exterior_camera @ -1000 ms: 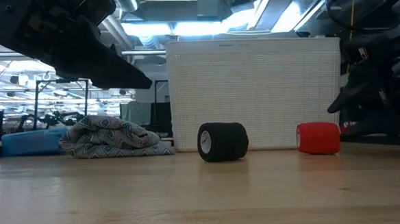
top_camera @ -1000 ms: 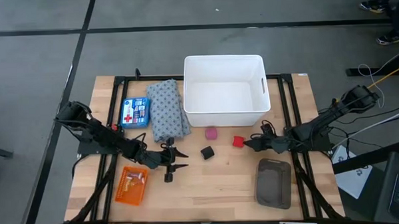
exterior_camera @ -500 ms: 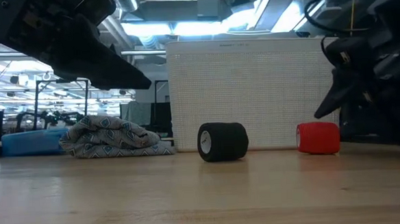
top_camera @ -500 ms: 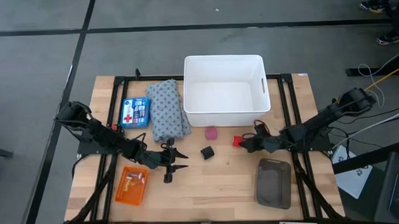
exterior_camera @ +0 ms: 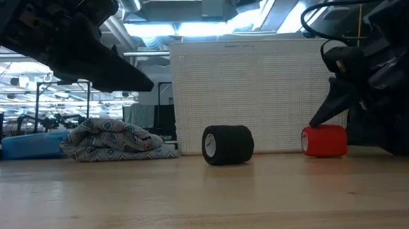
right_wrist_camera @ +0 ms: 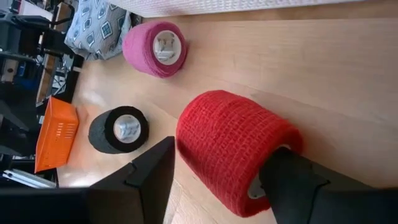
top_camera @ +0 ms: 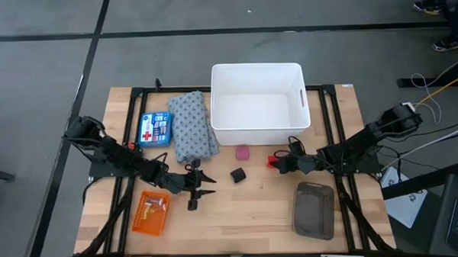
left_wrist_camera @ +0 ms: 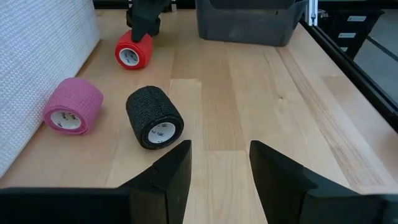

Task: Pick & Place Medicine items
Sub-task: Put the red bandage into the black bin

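Observation:
The flat blue box with a red cross [top_camera: 155, 129] lies flat on the table at the far left, beside a grey patterned cloth [top_camera: 192, 126]. My right gripper [right_wrist_camera: 221, 155] is open low over the table, its fingers standing on either side of a red roll [right_wrist_camera: 233, 146], which lies on its side in front of the white bin [top_camera: 259, 103]. My left gripper [left_wrist_camera: 219, 155] hangs open and holds nothing, left of the middle of the table [top_camera: 203, 184]. It faces a black roll [left_wrist_camera: 154, 116]. My right gripper reaches slanting down from the table's right, with one finger [right_wrist_camera: 152, 174] beside the red roll's curved side and the other [right_wrist_camera: 295, 180] at its end with the white core [right_wrist_camera: 258, 186]. I cannot tell whether either finger touches it. The roll rests on the table.
A pink roll [top_camera: 243, 152] and the black roll [top_camera: 237, 175] lie left of the red one. An orange basket [top_camera: 152, 213] sits near the front left and a grey tray [top_camera: 313, 209] near the front right. Bare wood lies between them.
My right gripper has moved toward the table's left and slightly down, up to the red roll, so that the roll now lies between its fingers. The roll has stayed where it was.

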